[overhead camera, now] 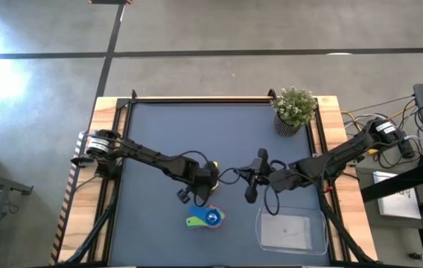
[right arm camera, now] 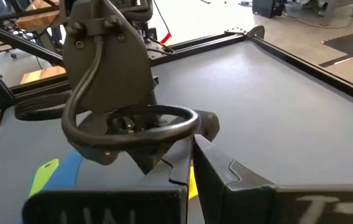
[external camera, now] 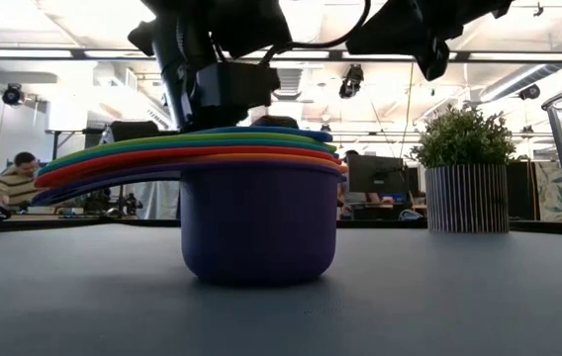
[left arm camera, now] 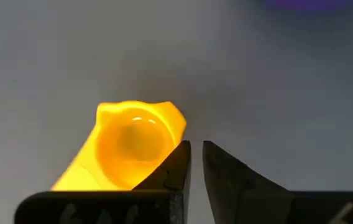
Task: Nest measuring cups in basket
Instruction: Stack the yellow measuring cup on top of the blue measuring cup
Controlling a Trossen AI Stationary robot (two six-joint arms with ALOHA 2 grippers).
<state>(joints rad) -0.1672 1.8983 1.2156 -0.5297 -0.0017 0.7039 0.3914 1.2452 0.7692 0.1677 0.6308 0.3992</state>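
Note:
A stack of nested measuring cups (overhead camera: 205, 218) rests on the table near its near edge. In the low view the purple cup (external camera: 258, 222) stands at the bottom, with orange, red, green, teal and blue handles fanned above it. The yellow cup (left arm camera: 133, 142) sits apart, beside my left gripper (left arm camera: 196, 163), whose fingers are shut to a thin gap with only table showing between them. The left gripper (overhead camera: 205, 177) hovers just beyond the stack. My right gripper (right arm camera: 189, 171) is shut, faces the left one and holds nothing. The clear basket (overhead camera: 292, 229) lies near the near right corner. My left gripper has the yellow cup's rim (left arm camera: 175, 134) right beside the outer side of one finger (left arm camera: 175, 165), not between the fingers. Whether they touch, I cannot tell. The cup's handle runs back under the gripper body and is partly hidden.
A small potted plant (overhead camera: 295, 109) stands at the table's far right corner. The two grippers are close together over the table's middle. Bare table stretches toward the far edge and the left side. People and desks show in the room beyond the table.

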